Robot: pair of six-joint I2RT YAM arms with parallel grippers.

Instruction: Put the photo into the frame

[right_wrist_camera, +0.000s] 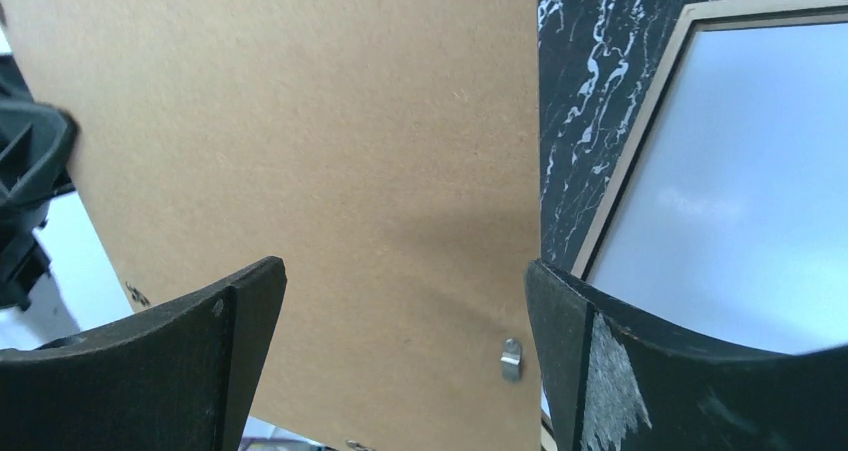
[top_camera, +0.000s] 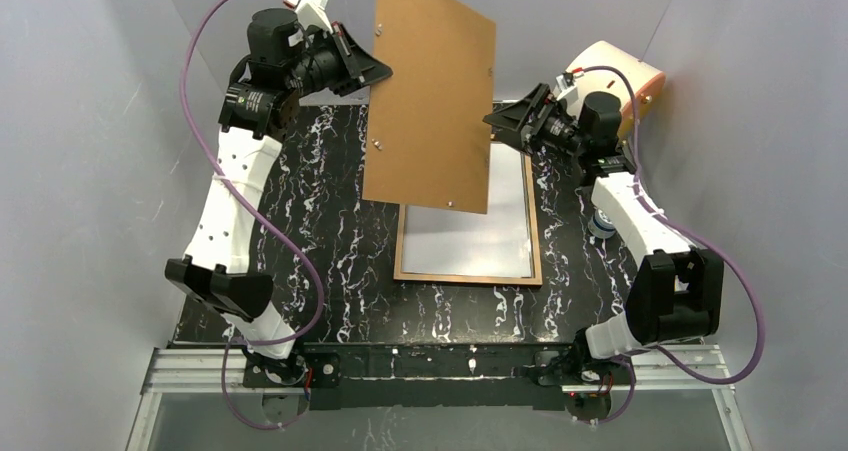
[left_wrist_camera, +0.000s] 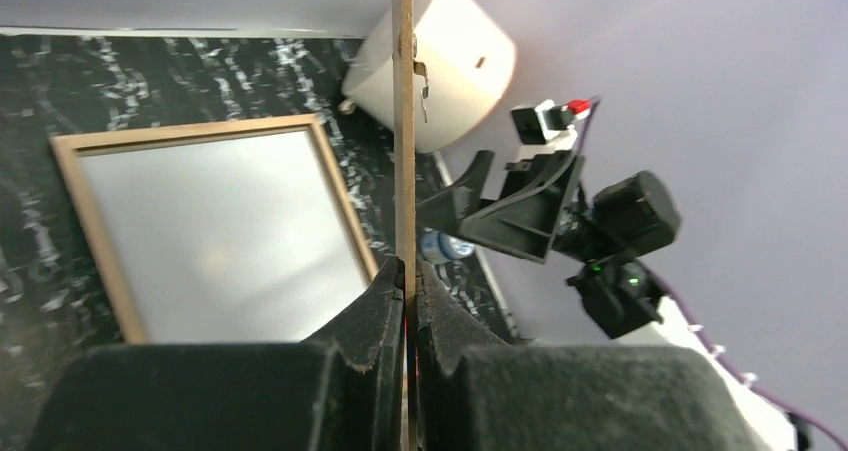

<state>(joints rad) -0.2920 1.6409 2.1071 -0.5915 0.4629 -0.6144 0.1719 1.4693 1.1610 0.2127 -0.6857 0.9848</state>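
Note:
The frame (top_camera: 468,276) lies flat on the black marbled table, light wood face up. A white sheet (top_camera: 470,236) fills it; it looks like the photo with its white back up, and no picture shows. My left gripper (top_camera: 378,71) is shut on the left edge of the brown backing board (top_camera: 430,91) and holds it upright, tilted, above the frame's far end. In the left wrist view the board's thin edge (left_wrist_camera: 403,121) runs up from between my shut fingers (left_wrist_camera: 385,301). My right gripper (top_camera: 500,116) stands open at the board's right edge, apart from it, facing its clip side (right_wrist_camera: 300,121).
A white cylinder (top_camera: 615,76) stands at the back right behind the right arm. A small blue and white object (top_camera: 600,221) lies on the table beside the right forearm. Grey walls close in on the left, right and back.

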